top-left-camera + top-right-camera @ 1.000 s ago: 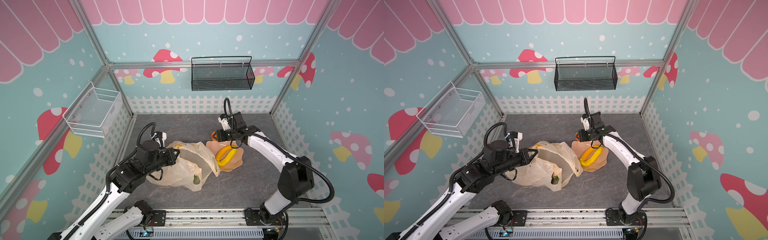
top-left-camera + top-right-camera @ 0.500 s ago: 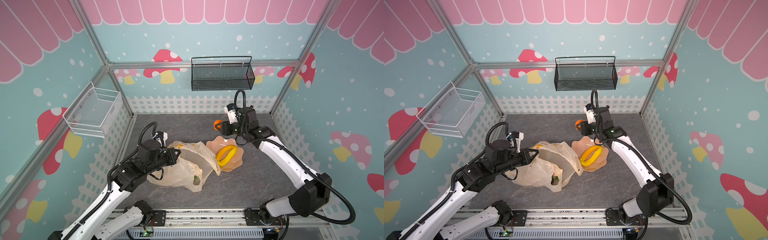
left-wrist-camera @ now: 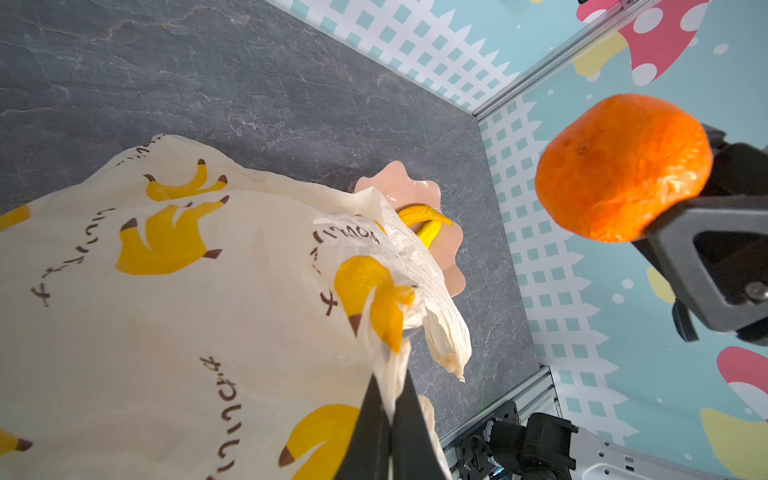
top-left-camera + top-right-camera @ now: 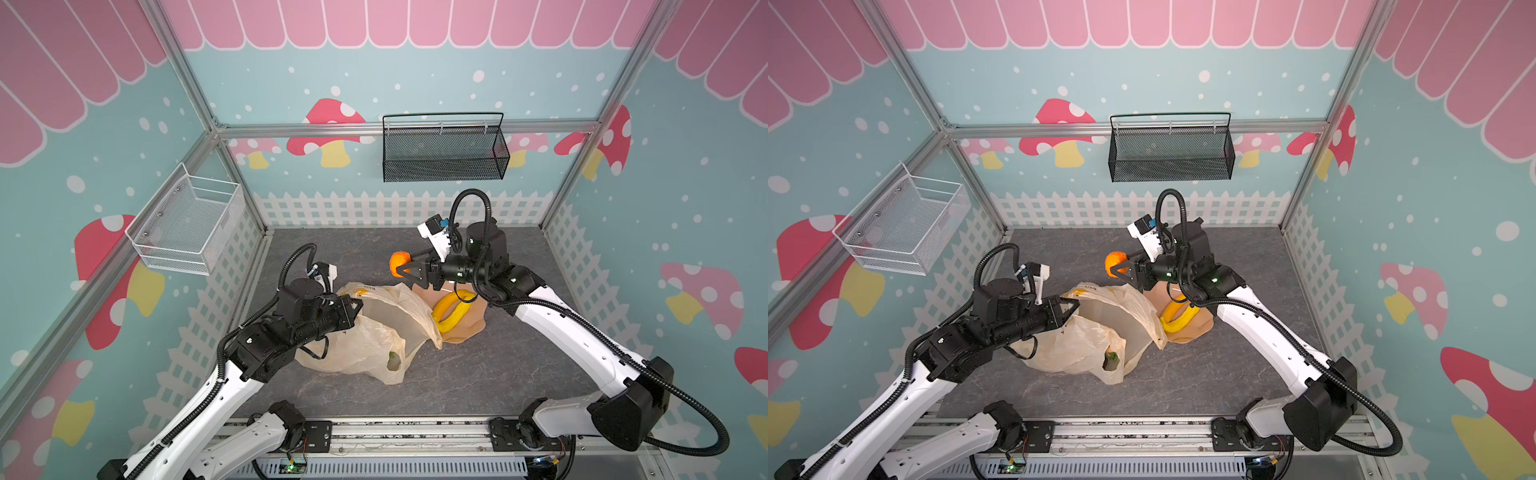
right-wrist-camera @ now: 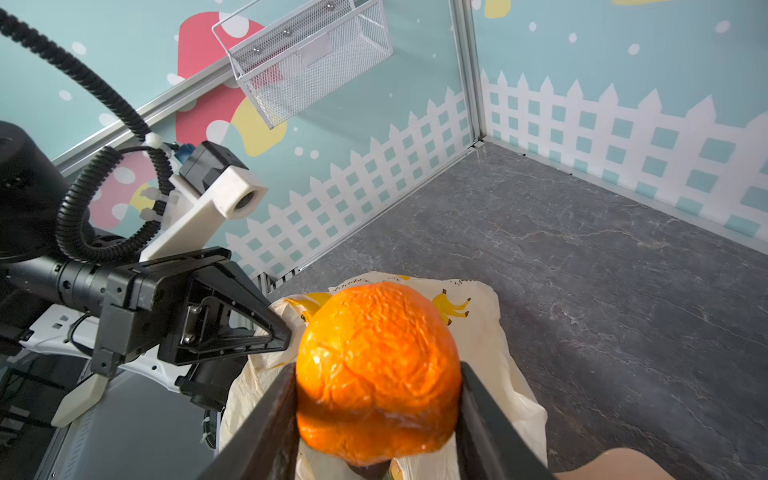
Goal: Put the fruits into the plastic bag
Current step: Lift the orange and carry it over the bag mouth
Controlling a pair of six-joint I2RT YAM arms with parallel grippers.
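Note:
My right gripper (image 4: 401,266) is shut on an orange (image 4: 399,262), held in the air behind the far edge of the plastic bag (image 4: 365,345); in the right wrist view the orange (image 5: 378,374) fills the gap between both fingers. The cream bag with banana prints lies crumpled on the floor with its mouth held up. My left gripper (image 4: 357,305) is shut on the bag's rim (image 3: 395,365). Yellow bananas (image 4: 451,309) lie on the pink wavy plate (image 4: 471,328) just right of the bag. A dark piece with a green top (image 4: 1111,360) shows through the bag's wall.
A black wire basket (image 4: 444,153) hangs on the back wall and a white wire basket (image 4: 187,226) on the left wall. White picket-fence panels close in the grey floor (image 4: 478,374). A metal rail (image 4: 395,432) runs along the front.
My right gripper has lifted the orange off the plate area and carried it left toward the bag's mouth. The left gripper keeps its hold on the bag without moving.

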